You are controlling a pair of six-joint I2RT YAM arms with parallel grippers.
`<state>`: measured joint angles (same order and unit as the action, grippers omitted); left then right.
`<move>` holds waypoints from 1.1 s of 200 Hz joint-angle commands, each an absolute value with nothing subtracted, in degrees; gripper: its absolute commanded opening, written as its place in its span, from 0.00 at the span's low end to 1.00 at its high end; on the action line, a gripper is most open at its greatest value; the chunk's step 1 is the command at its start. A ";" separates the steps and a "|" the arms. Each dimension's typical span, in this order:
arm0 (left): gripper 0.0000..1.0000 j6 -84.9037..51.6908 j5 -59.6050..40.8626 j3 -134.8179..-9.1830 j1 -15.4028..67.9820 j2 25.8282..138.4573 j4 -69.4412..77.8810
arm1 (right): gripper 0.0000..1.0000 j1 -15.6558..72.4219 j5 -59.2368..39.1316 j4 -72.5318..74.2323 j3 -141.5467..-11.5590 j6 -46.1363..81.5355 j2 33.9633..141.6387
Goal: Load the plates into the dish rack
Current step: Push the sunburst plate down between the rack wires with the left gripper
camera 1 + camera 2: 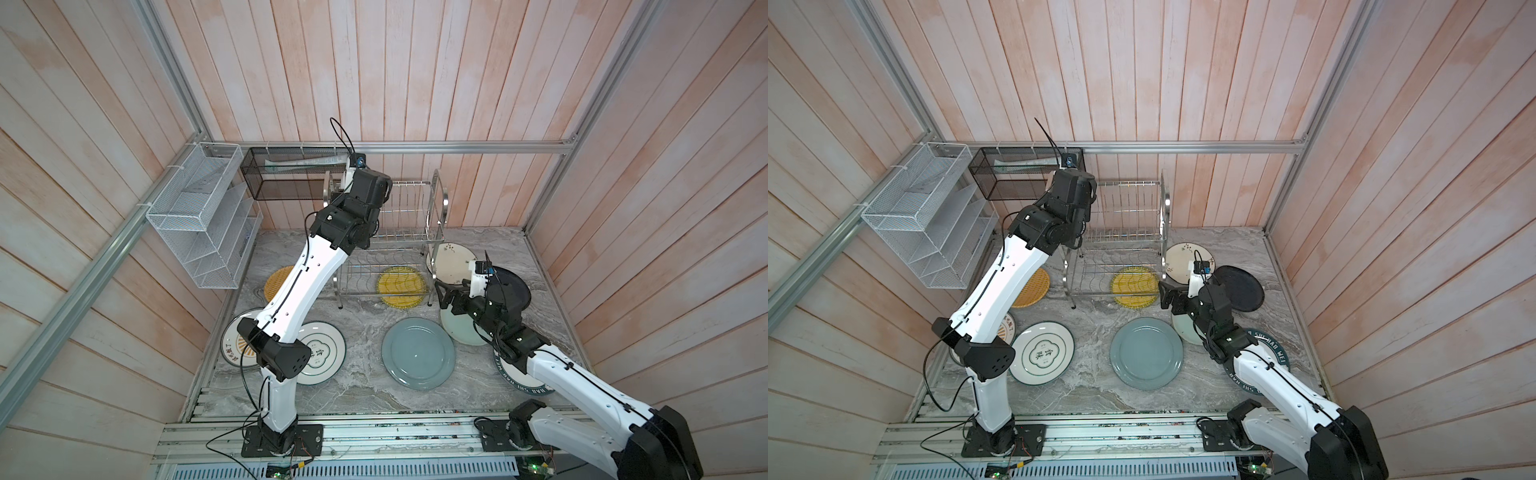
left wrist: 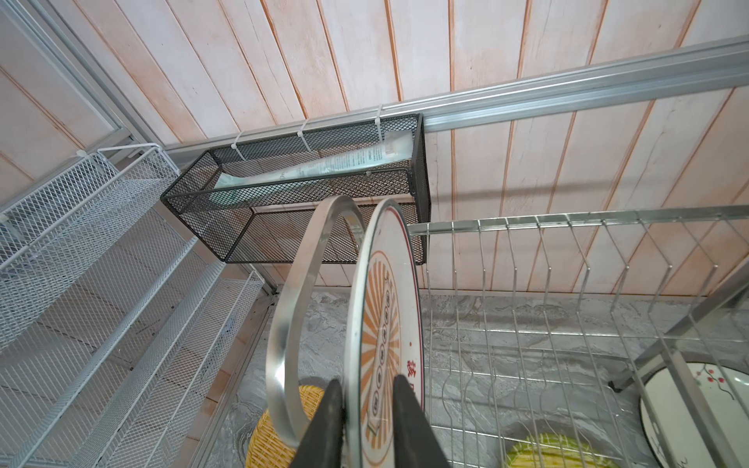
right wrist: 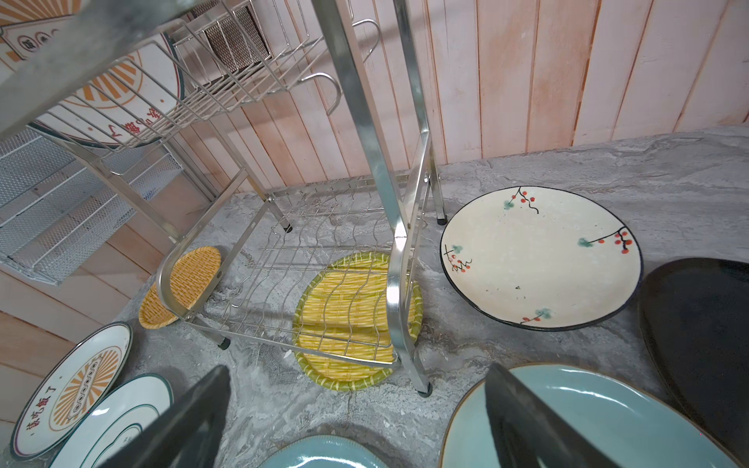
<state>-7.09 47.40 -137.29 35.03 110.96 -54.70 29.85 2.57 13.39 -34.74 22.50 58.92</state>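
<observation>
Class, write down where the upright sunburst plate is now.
In the left wrist view the upright sunburst plate stands in the dish rack's upper tier, beside the arched tube at the rack's left end, rim between the left pincer's fingers.

Both top views look steeply down from high above the bench's near edge toward the back wall, far enough off to hold the whole bench and rack. The left wrist view sits close behind the left fingers, high at the rack's upper tier, facing the basket. The right wrist view looks from low over the bench past the right fingers at the rack's lower tier. Both wrist views share the yellow plate and cream plate.
</observation>
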 commanded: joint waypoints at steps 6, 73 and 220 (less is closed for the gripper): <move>0.25 -6.46 48.43 -136.88 34.43 108.50 -55.02 | 0.98 29.57 1.46 13.04 -34.72 23.07 58.26; 0.27 -5.91 46.33 -133.89 32.37 105.40 -53.45 | 0.98 29.09 1.24 12.55 -35.51 23.89 58.00; 0.34 -8.91 37.03 -130.58 28.45 106.04 -52.83 | 0.98 27.03 -1.45 11.99 -36.31 25.70 57.49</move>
<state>-7.20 40.03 -130.96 29.50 105.73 -52.88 27.27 -0.19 12.88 -34.76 25.26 58.50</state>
